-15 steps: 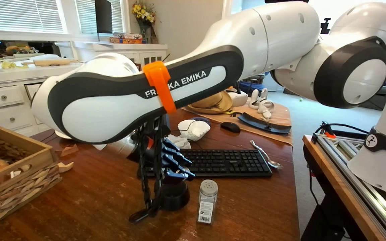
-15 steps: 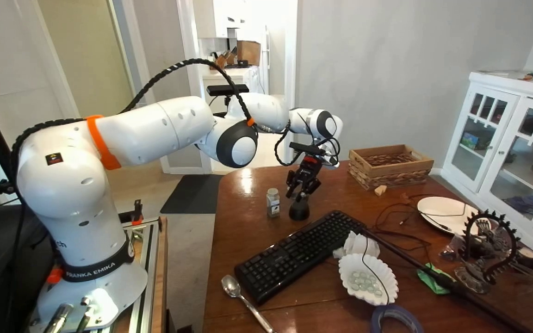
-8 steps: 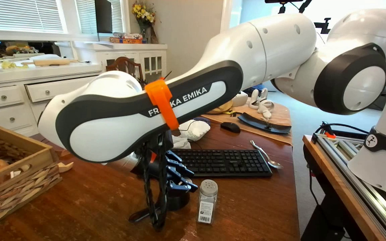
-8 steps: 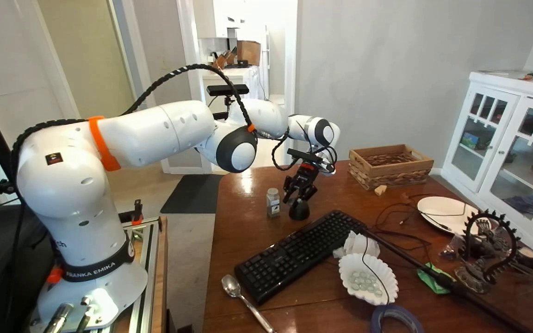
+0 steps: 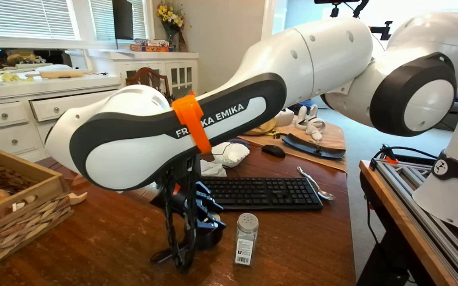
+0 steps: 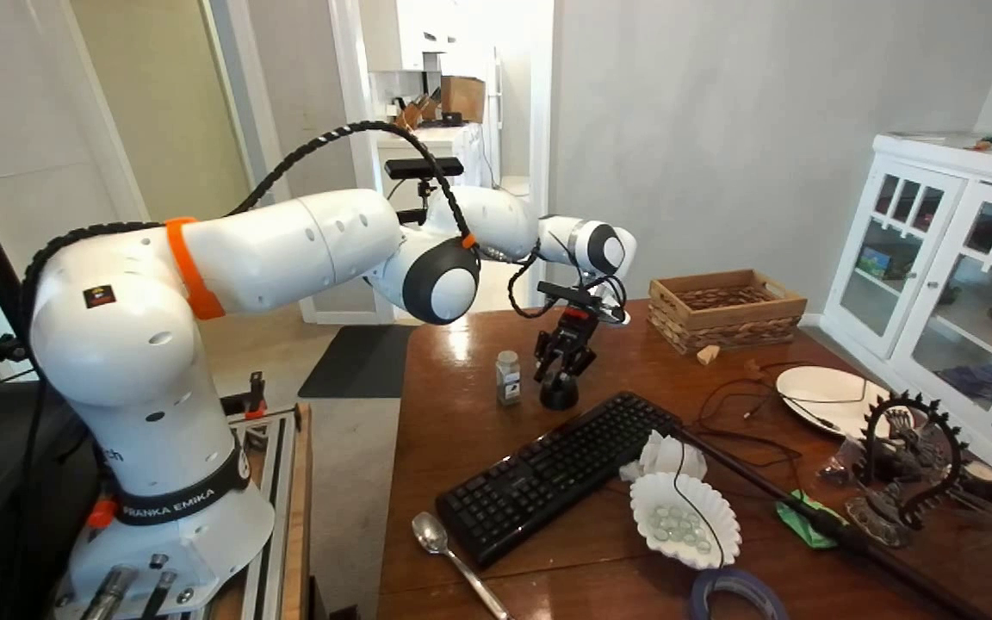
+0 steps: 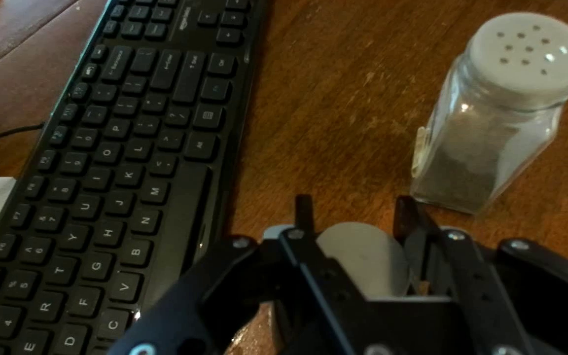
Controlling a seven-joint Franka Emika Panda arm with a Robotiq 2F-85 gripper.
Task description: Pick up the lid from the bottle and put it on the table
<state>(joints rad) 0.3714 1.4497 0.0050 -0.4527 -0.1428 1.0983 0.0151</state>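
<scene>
Your glossy reddish-brown bench (image 5: pixel 105 242) is stretching beneath the claw (image 7: pixel 354 209), whose fingers (image 7: pixel 304 213) are standing partly apart either side of the pale-grey lid (image 7: pixel 365 256); whether they're gripping it isn't showing.

A small clear square-sided bottle (image 5: pixel 245 248) is standing near a round black scoop (image 6: pixel 559 399) on the dark reddish-brown wooden table (image 5: pixel 113 234).
The round pale grey perforated lid (image 7: pixel 530 54) is sitting on the bottle. A black two-fingered gripper (image 7: pixel 354 212) is hanging over the scoop, a flat pale grey disc (image 7: pixel 369 251) showing between its fingers in the wrist view. A long black keyboard (image 6: pixel 561 474) is lying between the bottle and a white fluted bowl (image 6: pixel 649 492), with a silver metal spoon (image 6: pixel 455 559) just beside one keyboard end. Behind and right of the scoop in an exterior view, I'm seeing a rectangular brown wood-and-wicker basket (image 6: pixel 724 325).
</scene>
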